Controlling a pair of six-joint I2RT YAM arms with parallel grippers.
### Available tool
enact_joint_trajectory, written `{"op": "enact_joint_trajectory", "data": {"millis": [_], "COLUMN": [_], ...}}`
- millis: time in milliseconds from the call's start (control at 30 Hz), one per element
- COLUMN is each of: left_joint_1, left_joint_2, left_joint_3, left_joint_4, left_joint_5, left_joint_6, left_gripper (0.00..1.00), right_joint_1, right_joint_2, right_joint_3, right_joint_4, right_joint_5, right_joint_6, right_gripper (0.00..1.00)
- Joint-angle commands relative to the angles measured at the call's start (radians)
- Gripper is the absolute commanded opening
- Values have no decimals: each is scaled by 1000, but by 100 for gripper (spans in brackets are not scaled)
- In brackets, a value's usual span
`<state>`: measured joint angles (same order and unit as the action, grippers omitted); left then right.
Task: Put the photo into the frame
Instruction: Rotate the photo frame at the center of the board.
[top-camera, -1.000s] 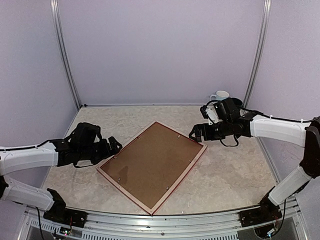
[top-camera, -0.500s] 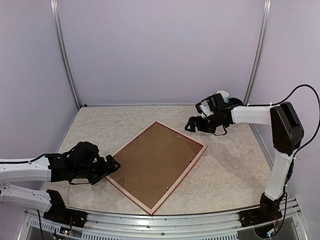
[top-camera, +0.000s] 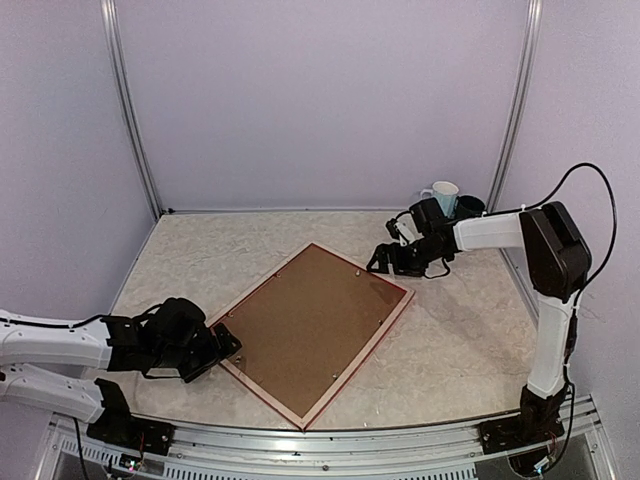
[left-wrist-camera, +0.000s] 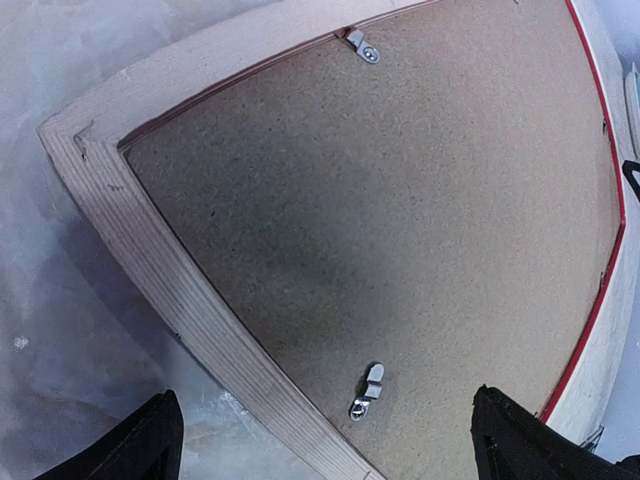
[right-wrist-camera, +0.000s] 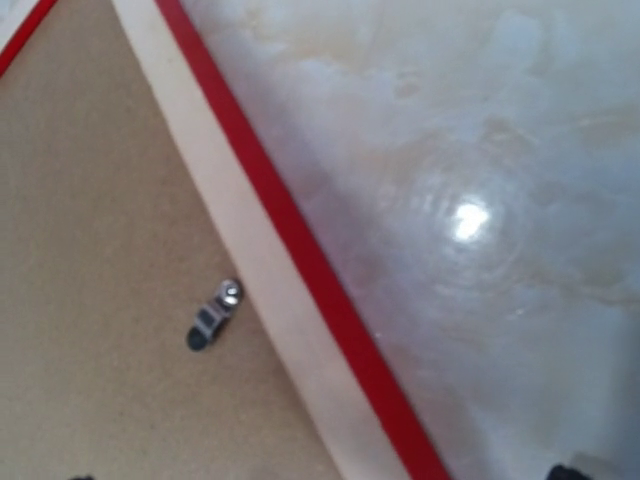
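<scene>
Gaping wide and holding nothing, the left tool (top-camera: 225, 343) hovers by the left corner of the frame (left-wrist-camera: 155, 250). The right tool (top-camera: 378, 262), equally spread and empty, hangs by its far right edge. Both arms reach low. The frame lies back-up on the tabletop (top-camera: 470, 340).

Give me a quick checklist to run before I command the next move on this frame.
1. Left gripper open: ok, jaws wide at the frame's left corner.
2. Right gripper open: ok, by the frame's far right edge.
3. Frame lying flat, back up: ok.
4. Backing board out of the frame: not ok, it sits inside.
5. Turn clip released: cannot tell.
6. Photo located: cannot tell, none in view.
</scene>
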<state>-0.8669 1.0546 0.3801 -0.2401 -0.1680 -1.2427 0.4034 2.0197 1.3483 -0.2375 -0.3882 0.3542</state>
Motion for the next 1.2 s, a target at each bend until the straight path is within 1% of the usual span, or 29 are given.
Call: {"op": "enact_joint_trajectory", "data": {"millis": [0,300,433,600,833,1167], "left_joint_1": [1,78,124,181,215,261], "left_joint_2": [39,132,172,229,375,575], "left_joint_3": [0,39,57,84,194,361], "left_joint_4": [61,114,122,165,180,195], "left_joint_5": [-38,-18,-22,11,26,54], "left_joint_6": [0,85,136,194,283,369], "left_gripper": [99,99,99,99,99,99], "right_joint_1": [-3,-2,3,20,59,150], "right_joint_2": [6,-72,-130,-215,-322,-458], "right_joint_3": [-38,-181,-267,-364,-481,-613], "right_joint_4": [54,102,141,158,176,169], "right_joint_5": [-53,-100,-114,-97,-72,20], "right_joint_6": [-8,4,21,32,61,114], "right_gripper": [97,96,96,95,95,95]}}
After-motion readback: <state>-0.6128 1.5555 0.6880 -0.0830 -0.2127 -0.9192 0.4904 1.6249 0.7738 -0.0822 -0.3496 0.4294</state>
